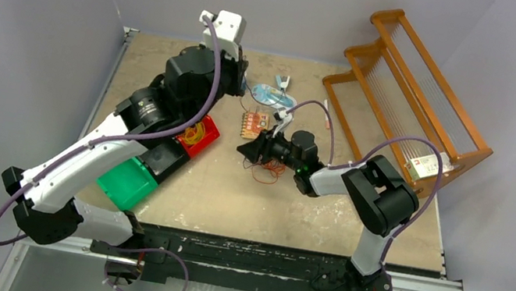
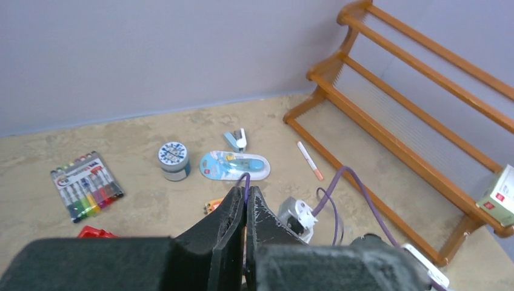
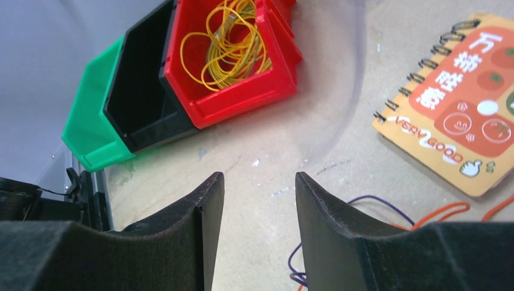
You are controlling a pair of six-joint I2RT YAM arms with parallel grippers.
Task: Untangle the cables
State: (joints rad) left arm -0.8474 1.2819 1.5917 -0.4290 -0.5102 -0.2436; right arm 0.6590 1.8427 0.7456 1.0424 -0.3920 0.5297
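Observation:
Yellow cables (image 3: 233,45) lie bundled in a red bin (image 3: 242,97), which also shows in the top view (image 1: 204,140). Loose orange cables (image 1: 270,170) and purple cables (image 3: 379,200) lie on the table under my right gripper. My right gripper (image 3: 259,182) is open and empty, low over the table just left of them; in the top view (image 1: 248,148) it points toward the bins. My left gripper (image 2: 246,193) is raised over the table's back half. It is shut on a thin purple cable (image 2: 246,180) that loops out of its tips.
A black bin (image 3: 139,91) and a green bin (image 3: 91,127) sit beside the red one. An orange spiral notebook (image 3: 467,109) lies by the cables. At the back are a marker set (image 2: 85,185), a tin (image 2: 174,160), a blue packet (image 2: 235,165), a pen (image 2: 309,160) and a wooden rack (image 1: 415,85).

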